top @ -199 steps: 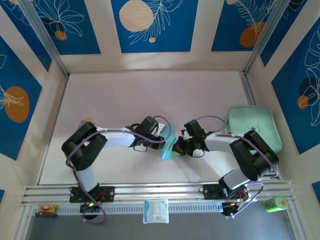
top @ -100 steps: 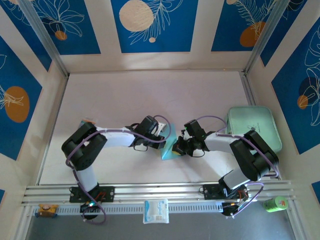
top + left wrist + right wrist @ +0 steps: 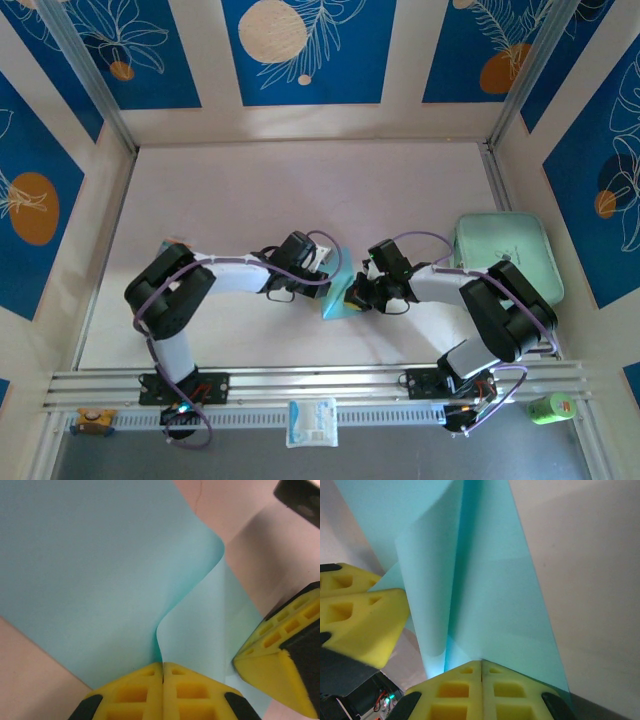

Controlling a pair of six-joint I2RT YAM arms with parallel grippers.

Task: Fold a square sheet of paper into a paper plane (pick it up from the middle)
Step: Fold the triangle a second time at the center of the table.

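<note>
The square sheet of paper (image 3: pixel 334 291), light blue, lies between both arms at the table's middle, bent into a curled fold. My left gripper (image 3: pixel 324 278) is shut on one edge, where the sheet (image 3: pixel 90 570) curls up from its closed yellow fingertips (image 3: pixel 163 666). My right gripper (image 3: pixel 354 297) is shut on the opposite side, pinching a creased layer (image 3: pixel 490 580) at its tips (image 3: pixel 481 662). Each wrist view catches the other gripper's yellow fingers (image 3: pixel 280 645) (image 3: pixel 360 625) close by. A paper plane is out of view.
A mint-green tray (image 3: pixel 505 255) sits at the right, beside the right arm. A small white packet (image 3: pixel 312 422) lies on the near rail, and a green object (image 3: pixel 548 408) rests at the bottom right. Blue patterned walls enclose the table.
</note>
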